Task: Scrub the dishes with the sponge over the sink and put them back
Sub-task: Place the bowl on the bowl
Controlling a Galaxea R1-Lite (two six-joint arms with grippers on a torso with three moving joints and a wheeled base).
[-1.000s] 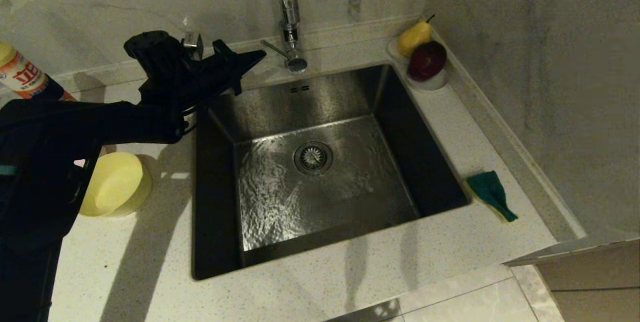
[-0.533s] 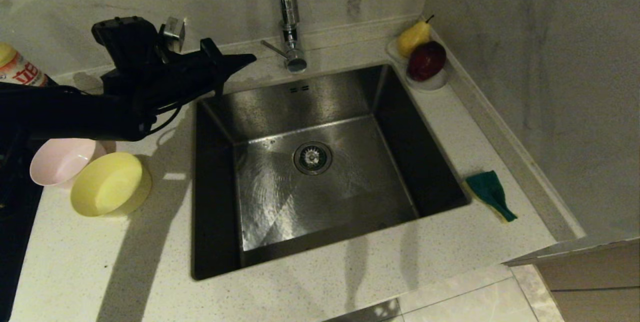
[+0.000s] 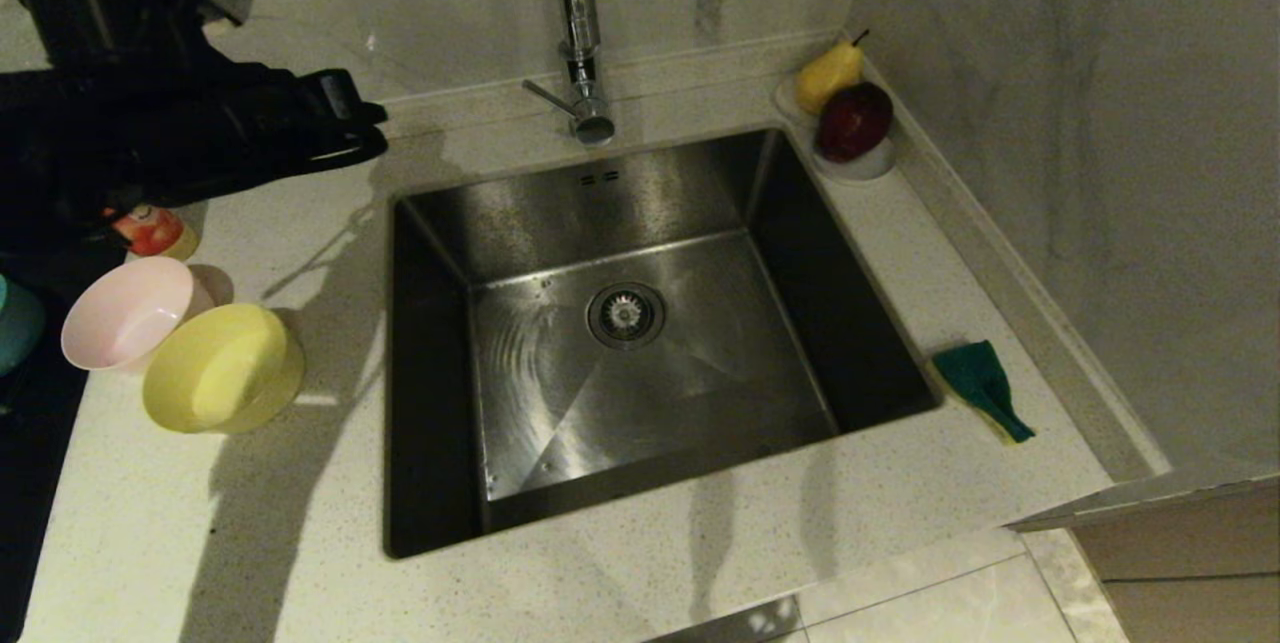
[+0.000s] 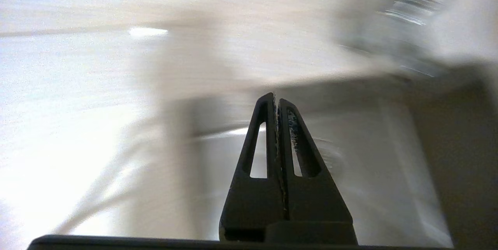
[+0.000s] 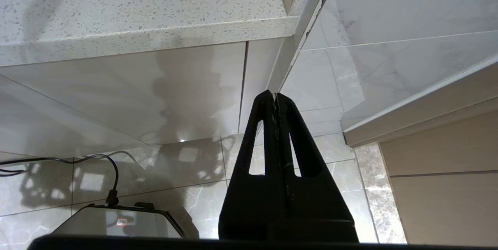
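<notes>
The sink [image 3: 640, 343] lies open from above, only its drain strainer [image 3: 626, 314] at the bottom, while the tap [image 3: 578, 33] rises at the back rim. On the bench [image 3: 700, 563] left of the basin, a pink bowl [image 3: 125, 313] and yellow bowl [image 3: 222, 368] sit touching; the front strip lies bare. A sponge [image 3: 980, 388] lies on the right strip, with fruit [image 3: 850, 103] crowding the far corner.

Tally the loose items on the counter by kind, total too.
Bowls: 3 — pink, yellow, blue, mostly cut off
Sponge: 1
Fruit: 2 — pear, apple
Saucer: 1
Bottle: 1
Total: 8
</notes>
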